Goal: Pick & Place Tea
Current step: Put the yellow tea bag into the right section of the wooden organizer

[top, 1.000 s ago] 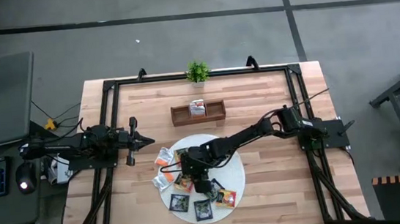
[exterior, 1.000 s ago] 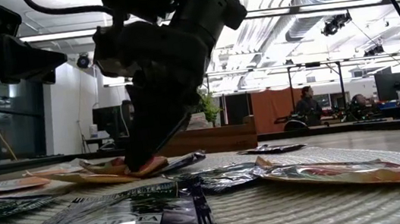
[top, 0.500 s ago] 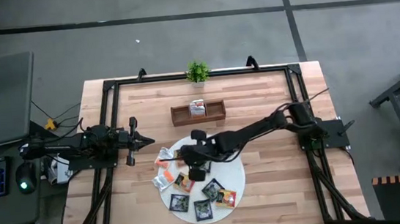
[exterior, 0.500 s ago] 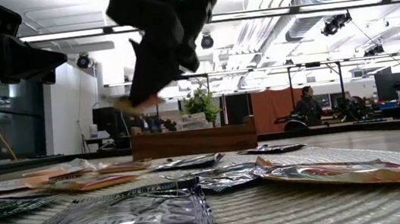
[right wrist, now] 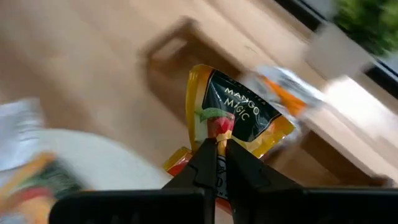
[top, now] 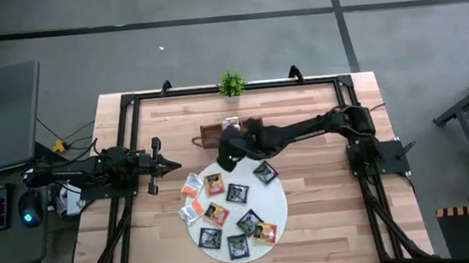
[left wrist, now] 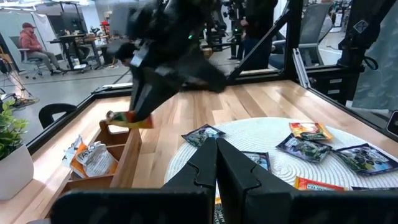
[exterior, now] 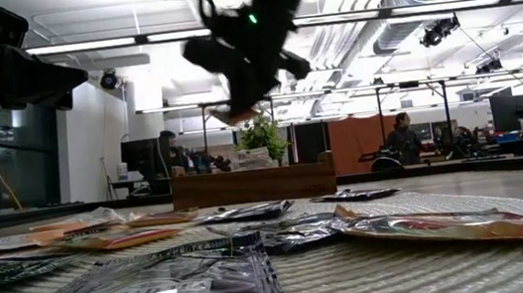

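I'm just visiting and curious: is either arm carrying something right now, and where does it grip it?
Yes. The right gripper pinches an orange-yellow tea sachet by its edge. The left gripper is shut on nothing.

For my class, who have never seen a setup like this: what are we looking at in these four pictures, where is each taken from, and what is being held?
Two dark robot arms work at a wooden table. One picture looks straight down, one looks level across the tabletop, and two come from cameras on the arms' wrists. Tea sachets lie on a round white mat; a wooden tray stands behind it. The right gripper, near the tray, pinches an orange sachet labelled Mango Magic. The left gripper waits shut at the left side.
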Controlling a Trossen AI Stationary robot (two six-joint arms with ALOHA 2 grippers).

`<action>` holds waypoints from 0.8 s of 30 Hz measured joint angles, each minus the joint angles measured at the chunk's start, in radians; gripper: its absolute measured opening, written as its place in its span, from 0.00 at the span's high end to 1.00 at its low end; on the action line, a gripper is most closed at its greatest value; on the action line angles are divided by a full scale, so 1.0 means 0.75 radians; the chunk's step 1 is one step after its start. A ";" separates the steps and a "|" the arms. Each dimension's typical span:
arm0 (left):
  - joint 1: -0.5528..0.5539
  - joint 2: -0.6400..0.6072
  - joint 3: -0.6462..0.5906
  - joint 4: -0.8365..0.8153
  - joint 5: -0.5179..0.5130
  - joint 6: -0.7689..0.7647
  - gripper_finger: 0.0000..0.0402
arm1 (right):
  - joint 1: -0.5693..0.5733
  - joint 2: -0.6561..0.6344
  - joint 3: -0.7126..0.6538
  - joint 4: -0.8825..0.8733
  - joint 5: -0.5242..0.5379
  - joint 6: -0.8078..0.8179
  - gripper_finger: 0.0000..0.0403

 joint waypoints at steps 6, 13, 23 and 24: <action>0.000 -0.001 0.000 -0.001 0.000 0.000 1.00 | -0.038 -0.137 -0.262 0.159 0.067 0.193 0.97; 0.000 -0.001 0.000 0.000 0.000 0.000 1.00 | -0.051 -0.264 -0.483 0.216 0.134 0.257 0.97; 0.000 -0.001 0.000 0.000 0.000 0.000 1.00 | -0.138 -0.248 -0.555 0.253 0.173 0.222 0.97; 0.000 -0.001 0.000 0.000 0.000 0.000 1.00 | -0.147 -0.248 -0.553 0.263 0.186 0.219 0.97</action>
